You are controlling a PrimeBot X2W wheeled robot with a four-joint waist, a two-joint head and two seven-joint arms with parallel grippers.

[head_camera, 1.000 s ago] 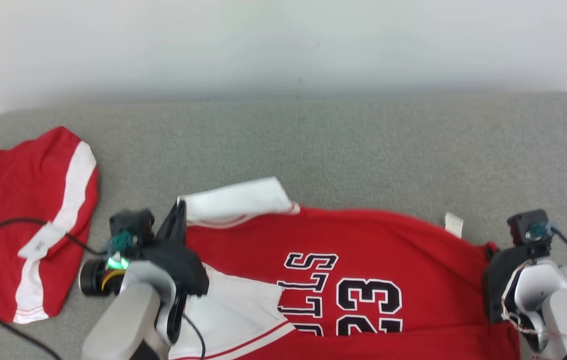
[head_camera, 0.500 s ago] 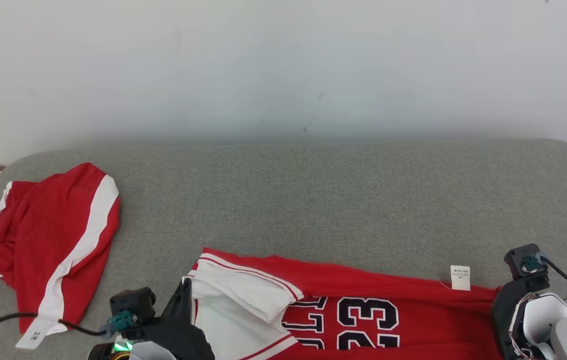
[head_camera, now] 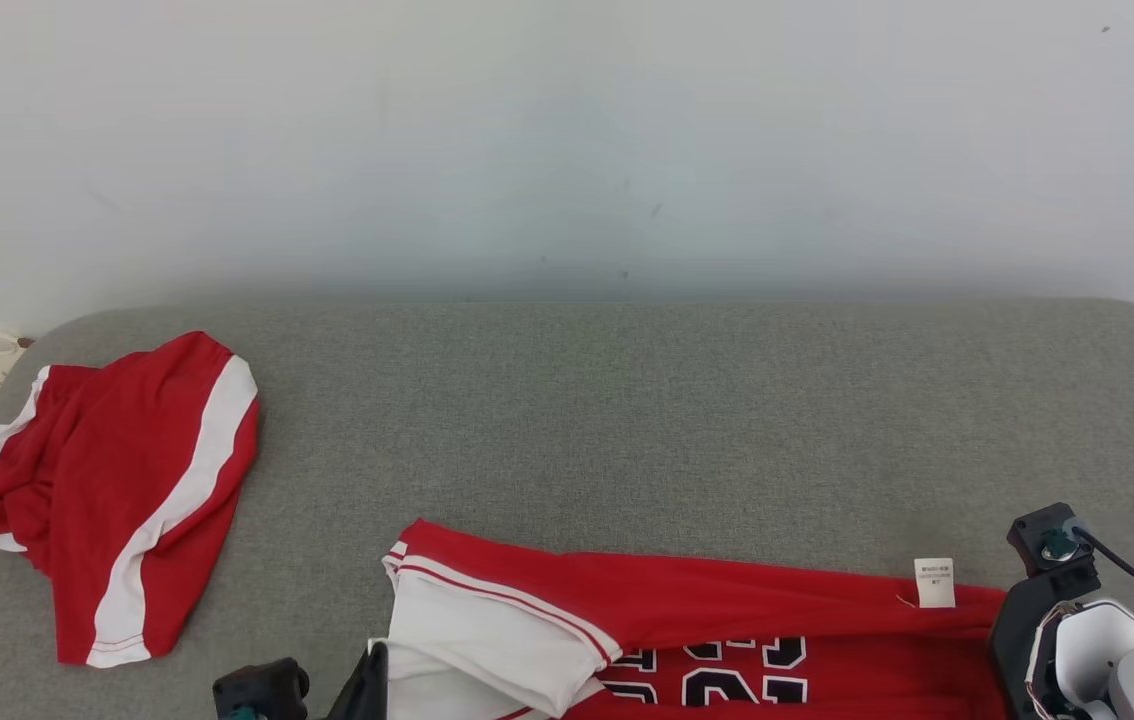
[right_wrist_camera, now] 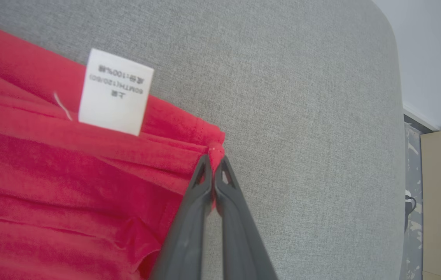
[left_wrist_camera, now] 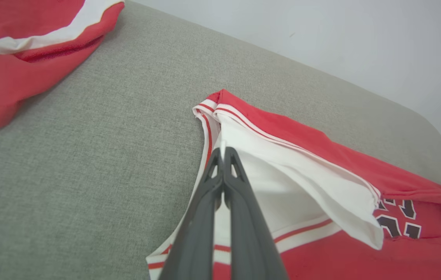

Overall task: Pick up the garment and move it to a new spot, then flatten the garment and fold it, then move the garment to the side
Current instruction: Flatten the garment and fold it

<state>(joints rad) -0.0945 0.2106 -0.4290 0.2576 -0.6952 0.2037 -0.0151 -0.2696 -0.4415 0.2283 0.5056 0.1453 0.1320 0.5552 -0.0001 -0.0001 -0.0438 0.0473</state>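
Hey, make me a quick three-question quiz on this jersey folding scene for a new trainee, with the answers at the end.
1. Fill in: seen from the robot, the red shorts lie to the ____ of the jersey.
2. Multiple choice: what is the left gripper shut on? A) white fabric of the jersey B) the shorts C) nothing
3. True or false: the right gripper pinches a red corner of the jersey, near the white care label.
Key: 1 left; 2 A; 3 true.
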